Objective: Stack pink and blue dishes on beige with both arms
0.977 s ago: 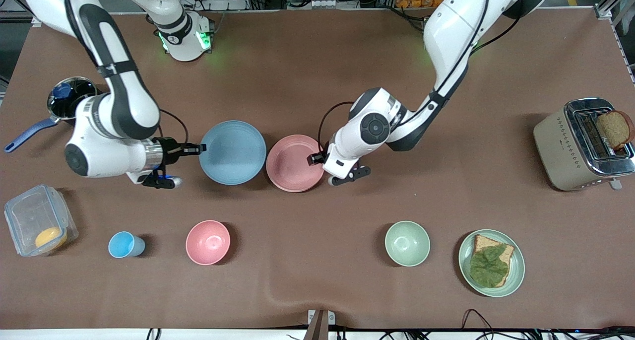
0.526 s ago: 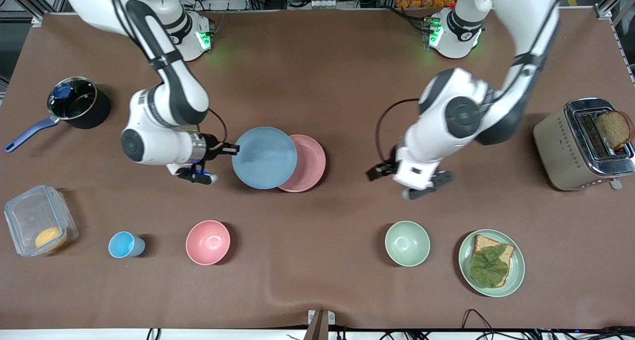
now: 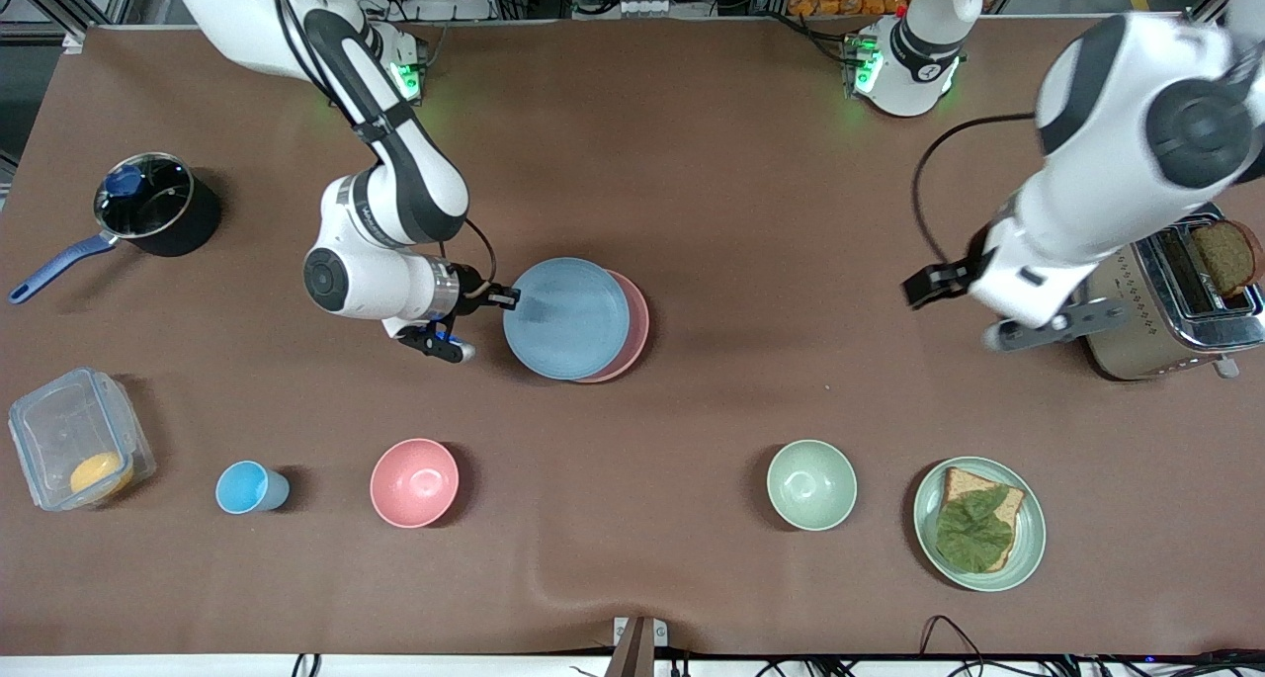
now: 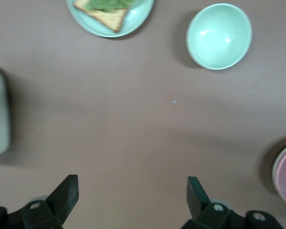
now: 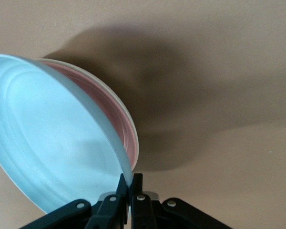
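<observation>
My right gripper [image 3: 506,296] is shut on the rim of the light blue plate [image 3: 565,317]. It holds the plate tilted over the pink plate [image 3: 637,326], which lies on the table and shows only as a crescent. In the right wrist view the fingers [image 5: 129,183] pinch the blue plate [image 5: 52,143] at its edge, with the pink plate [image 5: 117,114] just beneath. My left gripper [image 3: 927,287] hangs open and empty in the air near the toaster; its own view shows the gripper [image 4: 133,195] with bare table between the fingers. No beige plate shows.
A toaster [image 3: 1156,287] with bread stands at the left arm's end. Along the front row are a green plate with bread and lettuce [image 3: 1028,549], a green bowl [image 3: 811,484], a pink bowl [image 3: 414,481], a blue cup [image 3: 247,486] and a clear box [image 3: 74,440]. A dark pot [image 3: 153,203] sits near the right arm.
My right gripper carried the blue plate sideways until it covers most of the pink plate. My left gripper opened wider and drew away from the pink plate, rising toward the toaster.
</observation>
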You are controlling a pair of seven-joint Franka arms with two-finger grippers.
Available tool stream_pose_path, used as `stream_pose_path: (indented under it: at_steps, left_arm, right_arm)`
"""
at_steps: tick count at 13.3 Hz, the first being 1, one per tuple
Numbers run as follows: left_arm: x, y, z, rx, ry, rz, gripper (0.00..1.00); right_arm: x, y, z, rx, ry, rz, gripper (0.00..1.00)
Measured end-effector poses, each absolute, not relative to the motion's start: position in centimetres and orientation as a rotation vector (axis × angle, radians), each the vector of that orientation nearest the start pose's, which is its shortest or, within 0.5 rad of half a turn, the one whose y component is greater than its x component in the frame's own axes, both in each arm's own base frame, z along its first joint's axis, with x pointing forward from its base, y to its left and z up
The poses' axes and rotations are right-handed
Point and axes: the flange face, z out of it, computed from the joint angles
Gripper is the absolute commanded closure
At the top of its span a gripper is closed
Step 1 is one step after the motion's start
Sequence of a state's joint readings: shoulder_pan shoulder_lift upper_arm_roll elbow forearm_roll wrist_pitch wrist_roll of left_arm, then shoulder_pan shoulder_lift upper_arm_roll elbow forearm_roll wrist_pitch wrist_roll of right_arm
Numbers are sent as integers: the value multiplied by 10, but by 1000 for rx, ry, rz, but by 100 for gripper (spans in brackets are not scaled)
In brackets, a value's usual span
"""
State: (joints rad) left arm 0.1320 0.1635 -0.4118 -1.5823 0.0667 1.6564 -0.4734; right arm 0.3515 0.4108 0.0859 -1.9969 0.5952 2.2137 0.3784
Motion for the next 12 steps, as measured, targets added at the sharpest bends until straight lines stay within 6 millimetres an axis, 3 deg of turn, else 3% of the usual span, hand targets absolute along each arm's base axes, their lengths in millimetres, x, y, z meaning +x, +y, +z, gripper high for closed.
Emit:
stream_pose_path:
  at_steps: [3,6,7,8,9,12]
  left_arm:
    - [565,-136,578,-3092,-185,46,0]
    - [556,-116,599,-3098,-38,15,0]
    - [555,-106,604,-3102,-29,7,0]
    - [554,-100,609,-3103,-27,-5,0]
    - [551,-96,614,-3102,-25,-13,0]
    - [542,-93,626,-3103,-35,-19,0]
  right_arm:
    - [522,284,237,-2676,503,493,100]
    - [517,294,229,-2678,507,488,100]
    - [516,295,227,-2680,505,491,83]
    - [515,296,226,-2681,504,494,11]
    - [515,297,224,-2682,504,497,0]
    - [518,290,224,-2678,533,511,0]
